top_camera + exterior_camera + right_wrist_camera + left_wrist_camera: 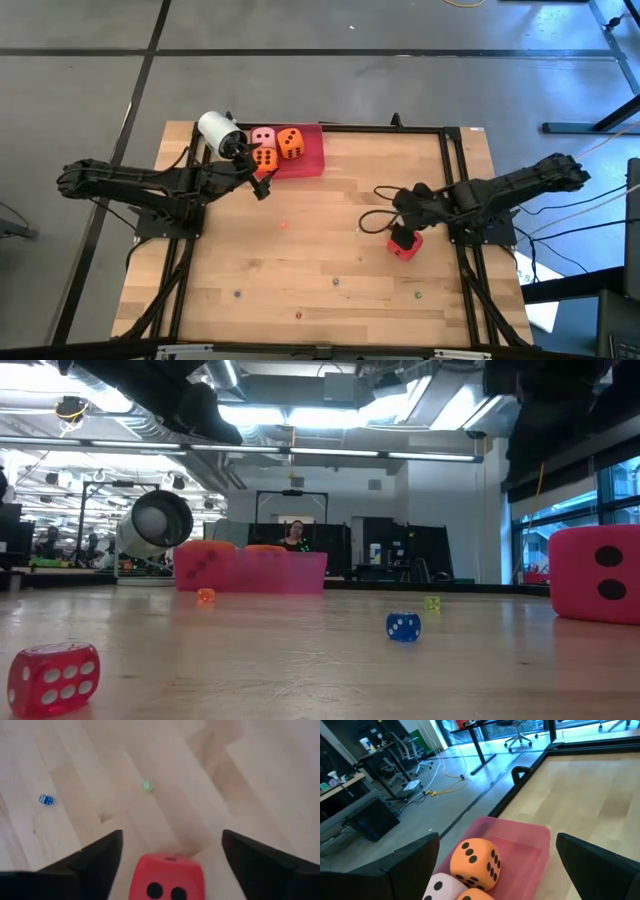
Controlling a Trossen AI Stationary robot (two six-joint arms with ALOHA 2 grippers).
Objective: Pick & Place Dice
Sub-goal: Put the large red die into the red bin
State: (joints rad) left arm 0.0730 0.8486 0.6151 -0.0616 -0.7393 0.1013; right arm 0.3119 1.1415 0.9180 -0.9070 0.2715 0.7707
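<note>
Red die (166, 876) between, seemingly untouched by, open right hand (170, 865) fingers.

four large dice (290, 143), one tray (309, 160)

The whole table (320, 250) is seen straight down from overhead in the high view, both arms included. The low view is set at tabletop level, facing level across the wood into the room behind. The pink tray (300, 150) with dice is framed closely from above by the left wrist view and is shared with high and low views. The red die (166, 876) is framed closely by the right wrist view, facing down at the wood.
</note>
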